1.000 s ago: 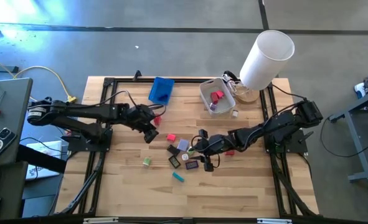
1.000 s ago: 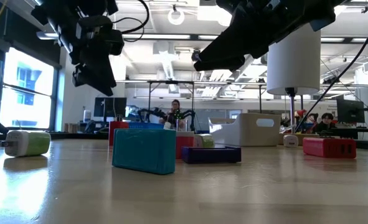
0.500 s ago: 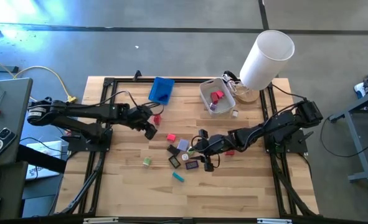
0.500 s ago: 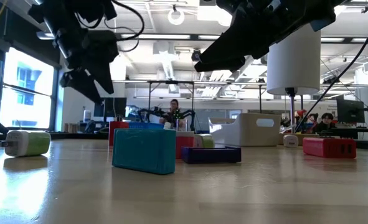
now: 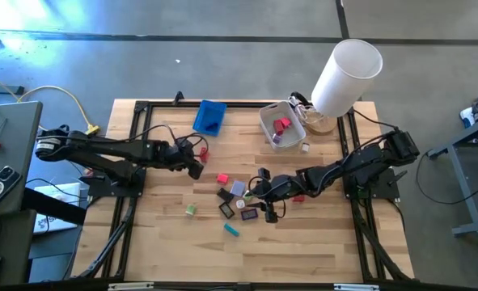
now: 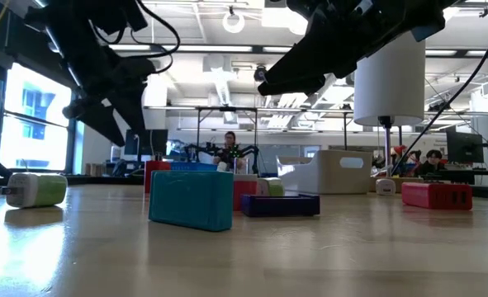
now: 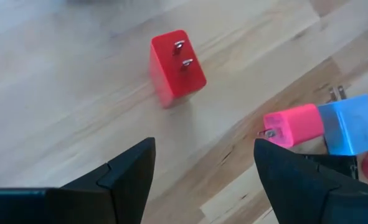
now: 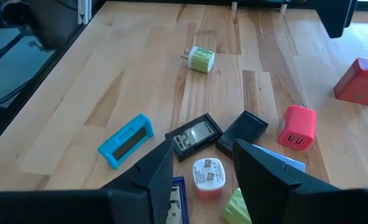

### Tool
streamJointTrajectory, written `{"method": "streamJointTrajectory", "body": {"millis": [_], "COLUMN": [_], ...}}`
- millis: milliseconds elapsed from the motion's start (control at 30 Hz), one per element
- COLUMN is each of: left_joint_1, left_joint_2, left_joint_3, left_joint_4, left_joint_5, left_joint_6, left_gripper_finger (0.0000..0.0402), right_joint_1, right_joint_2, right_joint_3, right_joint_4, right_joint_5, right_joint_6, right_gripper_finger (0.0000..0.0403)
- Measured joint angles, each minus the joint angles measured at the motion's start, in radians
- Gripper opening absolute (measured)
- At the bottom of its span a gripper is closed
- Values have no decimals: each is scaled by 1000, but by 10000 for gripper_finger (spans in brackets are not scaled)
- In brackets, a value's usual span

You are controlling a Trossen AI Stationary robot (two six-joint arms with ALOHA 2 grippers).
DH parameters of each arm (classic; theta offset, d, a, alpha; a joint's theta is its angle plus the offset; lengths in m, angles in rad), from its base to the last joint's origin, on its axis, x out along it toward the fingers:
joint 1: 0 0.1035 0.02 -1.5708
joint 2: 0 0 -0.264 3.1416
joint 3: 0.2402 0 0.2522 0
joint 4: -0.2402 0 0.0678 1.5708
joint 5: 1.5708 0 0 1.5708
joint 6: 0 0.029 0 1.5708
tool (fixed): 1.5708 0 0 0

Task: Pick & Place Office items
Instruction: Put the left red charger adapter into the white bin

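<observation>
The office items lie scattered at mid table: a red plug block (image 5: 205, 155), a pink one (image 5: 222, 178), black pieces (image 5: 226, 195), a green plug (image 5: 191, 210), a teal block (image 5: 232, 229) and a white round piece (image 5: 242, 204). My left gripper (image 5: 195, 169) hangs open just left of the red plug block (image 7: 176, 67), touching nothing. My right gripper (image 5: 259, 198) is open and well above the cluster. Its fingers point down toward the white round piece (image 8: 208, 174) without touching it. A black screen piece (image 8: 193, 135) lies just ahead of them.
A blue tray (image 5: 210, 117) and a translucent white bin (image 5: 281, 126) holding red and purple pieces stand at the far edge. A tall white cylinder (image 5: 348, 74) rises at the far right corner. Bare wood lies along the near edge. A red piece (image 5: 298, 197) lies under my right arm.
My left gripper has sunk lower and drawn a little toward the table's left, tipping to a flatter slant. My right arm and the items have kept still.
</observation>
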Motion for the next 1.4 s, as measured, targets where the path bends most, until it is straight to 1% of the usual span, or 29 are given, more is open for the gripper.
{"method": "streamJointTrajectory", "body": {"millis": [133,267,433,533,667,800,867,1033,1167,1400], "left_joint_1": [-21,-46,-87,-106,-113,-98,-84,-46,-27,-16], "left_joint_2": [9,44,133,200,287,347,365,413,452,472], "left_joint_3": [0,-2,-2,-2,-2,-2,-2,-2,-2,-2], "left_joint_4": [20,38,72,127,195,203,206,284,335,359], "left_joint_5": [-39,-121,-243,-286,-291,-303,-305,-307,-306,-305], "left_joint_6": [3,20,3,2,-6,-41,-49,-52,7,19], "left_gripper_finger": [265,265,265,265,265,265,265,265,265,264], "right_joint_1": [0,0,0,0,0,0,0,-1,-1,-1], "right_joint_2": [0,0,0,0,0,0,0,0,0,0], "right_joint_3": [0,0,0,0,0,0,0,0,0,0], "right_joint_4": [0,0,0,0,-1,-4,-5,-4,-2,-4], "right_joint_5": [0,0,0,0,0,0,0,0,0,0], "right_joint_6": [0,0,0,0,0,-3,-4,-4,-4,-4], "right_gripper_finger": [153,153,153,153,153,153,153,153,153,153]}}
